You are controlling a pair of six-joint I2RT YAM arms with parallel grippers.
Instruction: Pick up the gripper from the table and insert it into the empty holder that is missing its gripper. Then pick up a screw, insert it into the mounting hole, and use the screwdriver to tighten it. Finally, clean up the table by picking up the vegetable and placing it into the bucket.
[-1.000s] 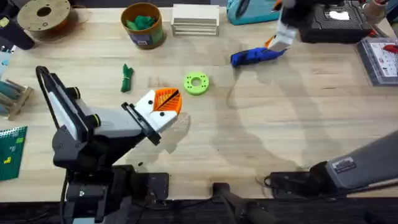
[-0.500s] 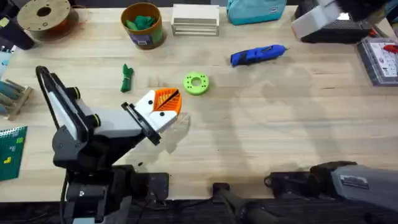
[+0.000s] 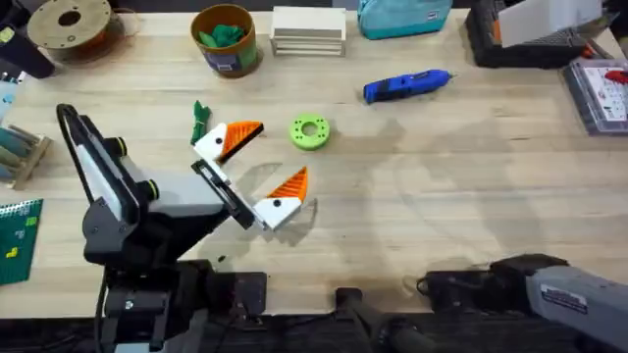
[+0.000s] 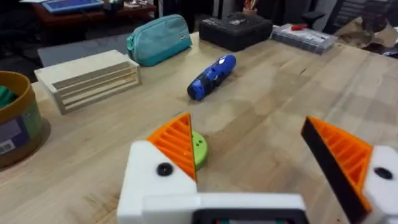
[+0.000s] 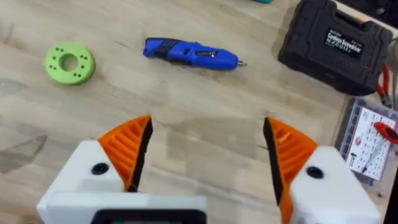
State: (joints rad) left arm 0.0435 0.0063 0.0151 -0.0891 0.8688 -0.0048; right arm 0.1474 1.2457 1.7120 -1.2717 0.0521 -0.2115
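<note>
- Now the left gripper [image 3: 253, 165] hovers low over the table [image 3: 442, 196], jaws spread wide, gripping nothing.
- Right gripper [image 5: 205, 155] likewise splayed, empty.
- Screwdriver [image 3: 405, 85] lies well apart; vegetable [image 3: 200, 122] beside the left fingers.

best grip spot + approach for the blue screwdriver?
Probably the mid-barrel of the screwdriver, taken from above with fingers across its width. It lies flat on the table, long axis roughly left-right in the overhead view, clear table on both long sides. The open right hand looks nearer than the open left hand, near the green ring.
</note>
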